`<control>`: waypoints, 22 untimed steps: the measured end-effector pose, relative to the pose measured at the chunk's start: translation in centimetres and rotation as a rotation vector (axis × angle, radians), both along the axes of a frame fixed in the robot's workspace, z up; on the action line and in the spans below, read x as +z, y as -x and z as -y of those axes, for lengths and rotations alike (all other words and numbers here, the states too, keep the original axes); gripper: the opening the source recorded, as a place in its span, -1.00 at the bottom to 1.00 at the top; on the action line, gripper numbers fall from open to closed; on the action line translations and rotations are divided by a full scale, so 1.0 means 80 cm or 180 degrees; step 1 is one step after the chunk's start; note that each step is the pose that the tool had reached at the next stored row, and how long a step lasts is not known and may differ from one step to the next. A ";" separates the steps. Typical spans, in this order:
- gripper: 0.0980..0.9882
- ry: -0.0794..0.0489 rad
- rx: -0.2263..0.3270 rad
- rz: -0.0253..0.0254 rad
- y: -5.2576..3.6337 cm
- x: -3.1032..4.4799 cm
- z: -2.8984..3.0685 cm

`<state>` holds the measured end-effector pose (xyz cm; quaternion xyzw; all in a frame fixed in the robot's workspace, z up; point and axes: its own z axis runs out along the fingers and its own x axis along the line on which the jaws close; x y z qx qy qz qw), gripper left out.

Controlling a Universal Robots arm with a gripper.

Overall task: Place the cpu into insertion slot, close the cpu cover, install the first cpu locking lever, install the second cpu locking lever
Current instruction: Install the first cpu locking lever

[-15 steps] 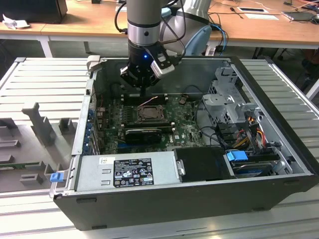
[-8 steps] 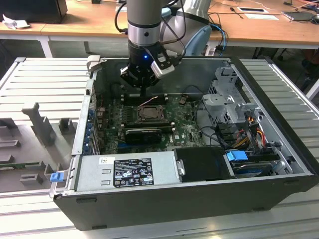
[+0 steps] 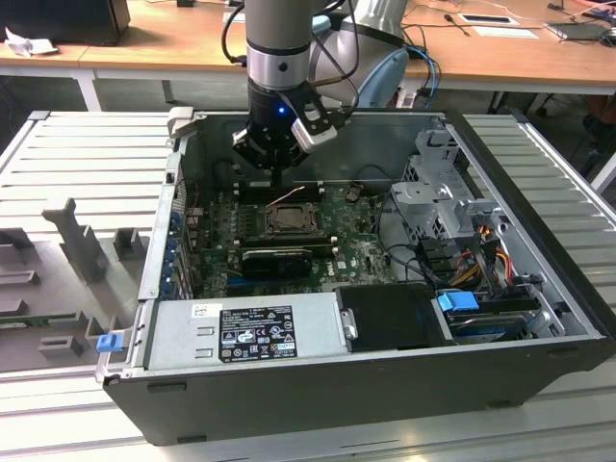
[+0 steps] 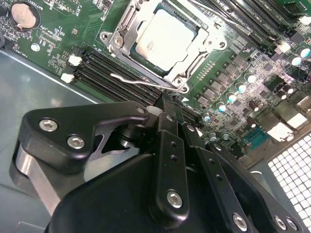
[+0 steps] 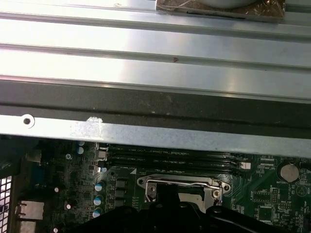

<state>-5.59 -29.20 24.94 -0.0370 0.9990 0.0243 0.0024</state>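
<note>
End effector (image 3: 277, 181) is reaching down into the open black computer case (image 3: 385, 385), which is sitting on the ribbed grey metal tabletop (image 3: 87, 154). Its black fingers (image 4: 167, 121) are drawn narrow and pressed together, gripping nothing. The tips are hanging just beside the square dark-framed insertion slot (image 3: 287, 219).

The dull silver-grey square cpu (image 4: 164, 39) is lying flat in that slot, and the thin silver cpu cover (image 4: 120, 41) is lying closed around it. A thin bright wire locking lever (image 4: 141, 81) is running along the slot's edge, beside the long black memory slots (image 4: 107, 68). The fingertips are close to one end of it; contact unclear.

Crowding the area:
- silver-topped capacitors (image 4: 240, 87)
- a long black graphics card (image 3: 277, 258)
- a round coin battery (image 4: 25, 14)
</note>
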 end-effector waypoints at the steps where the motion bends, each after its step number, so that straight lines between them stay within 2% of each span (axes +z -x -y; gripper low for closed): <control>1: -0.98 -0.0001 0.0000 0.0000 0.000 -0.0001 0.0000; 5: -0.98 -0.0027 0.0000 0.0000 -0.002 -0.0007 0.0001; 10: -0.98 -0.0128 -0.0003 0.0000 -0.006 -0.0026 0.0017; 14: -0.98 -0.0130 -0.0007 0.0007 -0.006 -0.0043 0.0018; 18: -0.98 -0.0129 -0.0144 0.0010 -0.006 -0.0067 0.0019; 22: -0.98 -0.0130 -0.0149 0.0014 -0.006 -0.0101 0.0019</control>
